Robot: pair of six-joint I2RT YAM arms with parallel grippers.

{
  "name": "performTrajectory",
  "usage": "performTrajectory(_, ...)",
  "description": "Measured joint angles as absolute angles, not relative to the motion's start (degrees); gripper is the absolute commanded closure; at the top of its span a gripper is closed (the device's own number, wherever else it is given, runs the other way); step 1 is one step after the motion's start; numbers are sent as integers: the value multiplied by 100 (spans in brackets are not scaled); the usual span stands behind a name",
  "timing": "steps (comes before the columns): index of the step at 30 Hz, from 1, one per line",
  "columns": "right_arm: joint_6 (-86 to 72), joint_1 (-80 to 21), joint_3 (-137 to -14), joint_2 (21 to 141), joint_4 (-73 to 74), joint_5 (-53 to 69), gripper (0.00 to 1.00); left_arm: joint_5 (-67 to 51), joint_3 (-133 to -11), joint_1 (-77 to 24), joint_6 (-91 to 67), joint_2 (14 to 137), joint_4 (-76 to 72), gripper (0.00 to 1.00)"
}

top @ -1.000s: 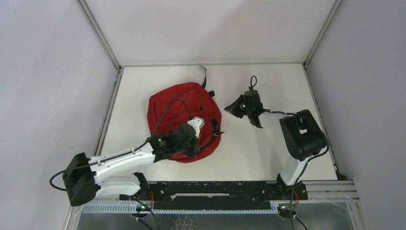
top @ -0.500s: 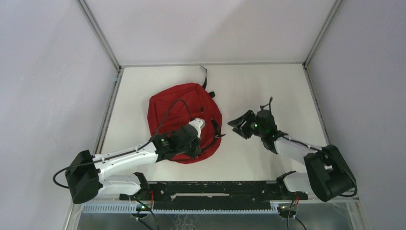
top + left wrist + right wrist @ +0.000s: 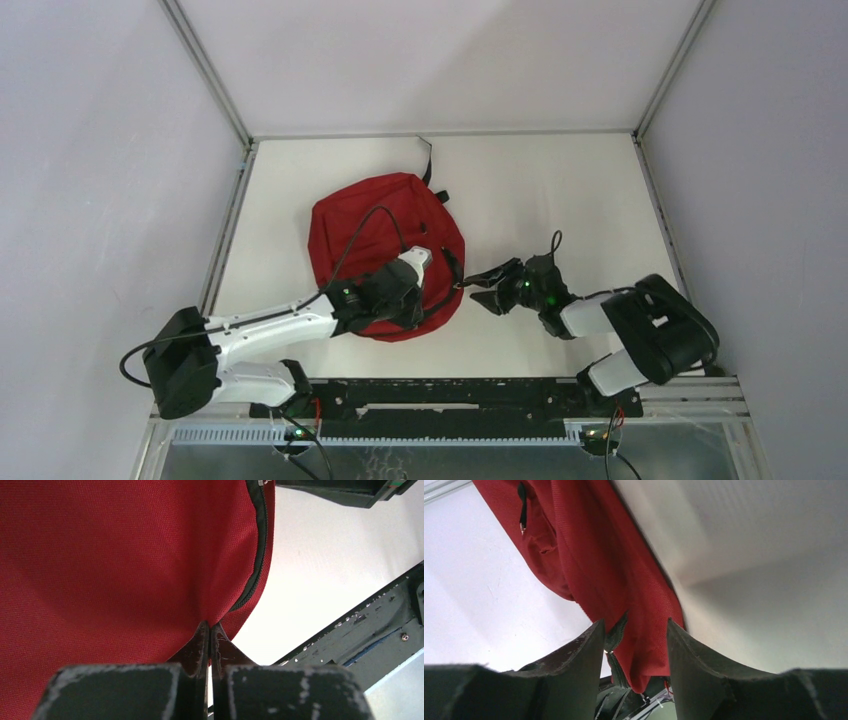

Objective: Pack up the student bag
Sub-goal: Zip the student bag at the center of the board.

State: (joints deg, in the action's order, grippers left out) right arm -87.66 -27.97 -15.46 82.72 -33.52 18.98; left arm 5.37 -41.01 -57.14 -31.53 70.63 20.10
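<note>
Red fabric fills most of my left wrist view: the student bag (image 3: 375, 235) lies flat on the white table (image 3: 560, 190), left of its middle. The left gripper (image 3: 209, 630) sits over the bag's near edge, its fingers pressed together and pinching a small fold of the cloth just beside the black zip trim (image 3: 259, 555). The right gripper (image 3: 636, 627) is at the bag's near right edge with its fingers spread. From its wrist camera I see the bag's red side and a black strap (image 3: 616, 635) in the gap between them, but I can't tell whether either finger touches the cloth.
</note>
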Motion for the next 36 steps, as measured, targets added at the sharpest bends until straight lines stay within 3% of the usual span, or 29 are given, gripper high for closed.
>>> performTrajectory(8,-9391,-2961,-1444,9384,-4810,2053,59,534,-4101,-5714,-3155,7067,1981,100)
performTrajectory(15,-9797,-2980,-1205,9786,-5933,2110,52,534,-4101,-5714,-3155,7094,1977,100)
performTrajectory(36,-10103,-3057,-692,9942,-6987,1892,54,532,-4101,-5717,-3148,7282,1900,100)
